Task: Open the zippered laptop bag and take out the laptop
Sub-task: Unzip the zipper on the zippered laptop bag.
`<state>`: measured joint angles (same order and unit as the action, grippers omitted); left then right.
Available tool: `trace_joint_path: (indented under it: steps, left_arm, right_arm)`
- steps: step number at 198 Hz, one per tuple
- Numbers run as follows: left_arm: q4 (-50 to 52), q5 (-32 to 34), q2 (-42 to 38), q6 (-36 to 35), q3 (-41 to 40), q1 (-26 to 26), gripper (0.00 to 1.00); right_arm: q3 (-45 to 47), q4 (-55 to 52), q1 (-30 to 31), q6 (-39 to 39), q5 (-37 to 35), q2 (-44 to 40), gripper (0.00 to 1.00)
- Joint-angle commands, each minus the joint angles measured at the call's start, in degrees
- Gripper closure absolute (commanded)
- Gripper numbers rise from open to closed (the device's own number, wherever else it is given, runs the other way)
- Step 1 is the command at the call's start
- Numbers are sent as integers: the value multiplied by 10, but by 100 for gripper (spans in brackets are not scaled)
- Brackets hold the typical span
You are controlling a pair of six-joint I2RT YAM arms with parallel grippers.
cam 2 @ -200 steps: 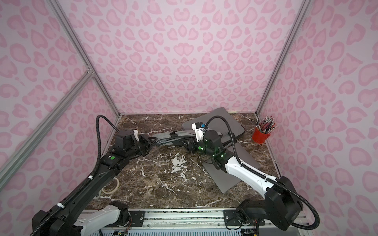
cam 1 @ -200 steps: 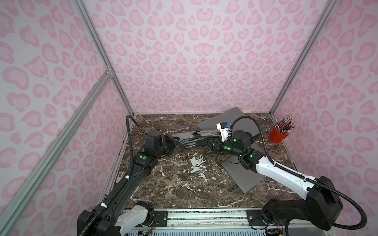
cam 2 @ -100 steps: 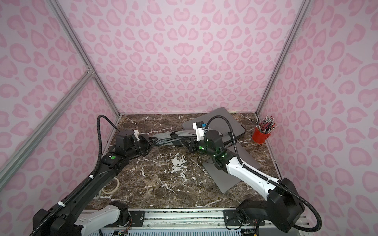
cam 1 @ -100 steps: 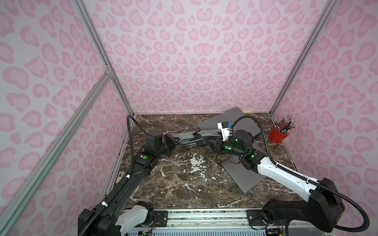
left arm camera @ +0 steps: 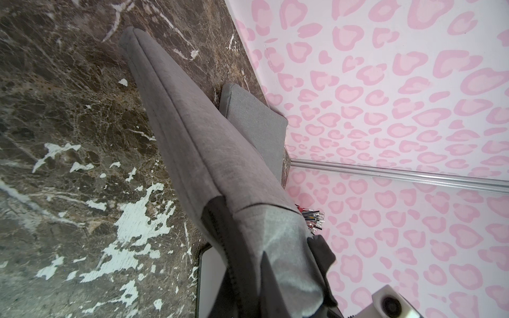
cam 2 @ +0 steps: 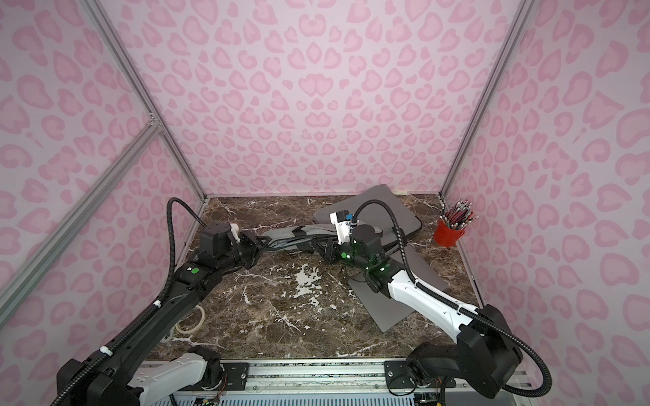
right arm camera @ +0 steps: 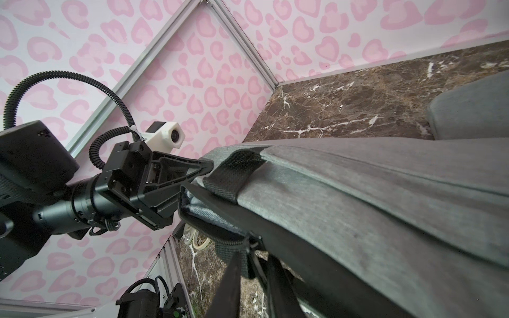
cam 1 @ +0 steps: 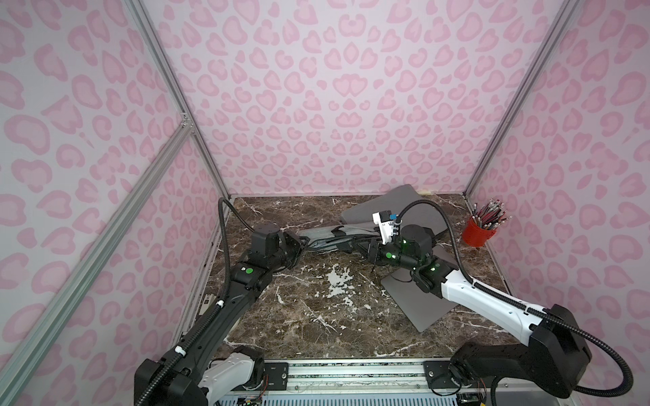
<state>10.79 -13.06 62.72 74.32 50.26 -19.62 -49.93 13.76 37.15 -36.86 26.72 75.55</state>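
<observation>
1. A grey fabric laptop bag [cam 1: 323, 239] hangs above a brown marble desk [cam 1: 316, 316], with two robot arms at its edge.
2. The left tool [cam 1: 304, 243] is clamped on one end of the bag, beside a black strap. The right wrist view shows its jaws pressed together on the fabric.
3. In that view the bag's dark zipper edge [right arm camera: 209, 220] gapes near the left tool, showing pale lining, so the zipper looks at least partly undone.
4. The right tool [cam 1: 357, 244] is at the zipper pull, partway along the bag's edge. I cannot tell whether its jaws pinch the bag or sit loose around it.
5. A flat grey slab, probably the laptop [cam 1: 422, 309], lies on the desk near the bag, under the right forearm. I cannot tell whether the bag holds anything.
6. To do this step well, I judge that the left tool should anchor its end firmly. The right tool should take a sure pinch and pull along the zipper line, not across it. Taut fabric should stop the zipper snagging.
7. Both arms reach forward and low, with wrists turned inward so the tools face each other along the bag.
8. A second grey sleeve [cam 1: 387, 205] lies behind the bag, and a red cup of pencils [cam 1: 478, 233] stands well apart from it.
</observation>
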Motion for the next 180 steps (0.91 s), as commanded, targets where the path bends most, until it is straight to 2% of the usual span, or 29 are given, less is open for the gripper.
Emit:
trace_joint_path:
  steps: [1, 76, 104, 125, 180]
  left_arm:
    - [-36, 21, -1, -10, 10, 0, 100]
    - [-33, 23, -6, -11, 6, 1, 100]
    - [-29, 26, -9, -15, 7, 1, 100]
    - [-23, 32, -10, -17, 7, 1, 100]
    - [-16, 42, -12, -25, 14, 12, 100]
  right_arm:
    - [3, 3, 8, 4, -8, 3, 78]
    - [-5, -15, 15, 13, -39, 6, 84]
    - [-3, -26, 15, 13, -62, 0, 91]
    - [-3, -40, 15, 16, -81, -17, 100]
    - [-5, -116, 4, 34, -135, -67, 100]
